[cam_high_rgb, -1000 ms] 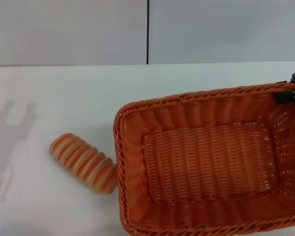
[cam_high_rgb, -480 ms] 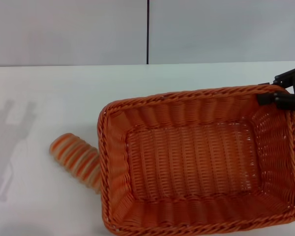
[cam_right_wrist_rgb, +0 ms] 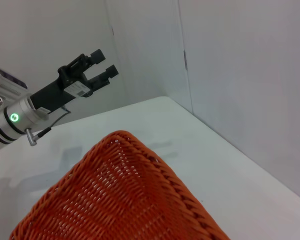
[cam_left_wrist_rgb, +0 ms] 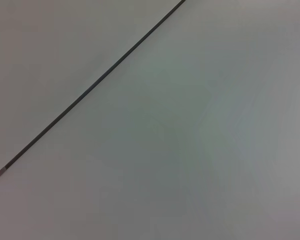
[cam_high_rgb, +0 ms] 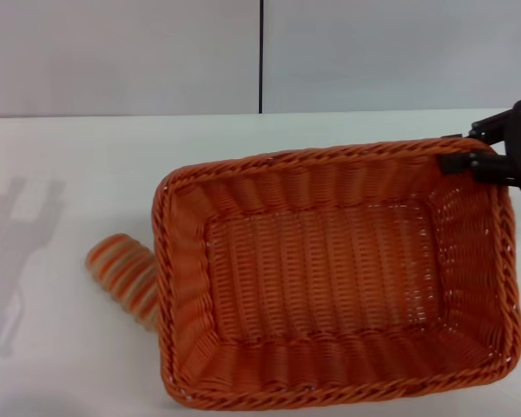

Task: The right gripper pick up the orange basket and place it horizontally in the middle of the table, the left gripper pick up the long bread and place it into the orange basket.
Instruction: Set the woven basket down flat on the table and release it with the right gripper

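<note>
The orange basket (cam_high_rgb: 330, 187) fills the middle and right of the head view, its long side running left to right. My right gripper (cam_high_rgb: 458, 157) is shut on the braided rim at its far right corner. In the right wrist view the basket's (cam_right_wrist_rgb: 115, 200) corner shows close up. The long bread (cam_high_rgb: 120, 271) lies on the white table (cam_high_rgb: 87, 165) at the left, and the basket's left wall hides its right end. My left gripper (cam_right_wrist_rgb: 104, 63) appears only in the right wrist view, raised in the air beyond the basket, open and holding nothing.
Grey wall panels with a dark vertical seam (cam_high_rgb: 261, 56) stand behind the table. The left wrist view holds only wall and that seam (cam_left_wrist_rgb: 90, 90). Bare tabletop lies left of and behind the bread.
The basket has moved left with my right gripper and now covers more of the bread. The bread itself has stayed in place.
</note>
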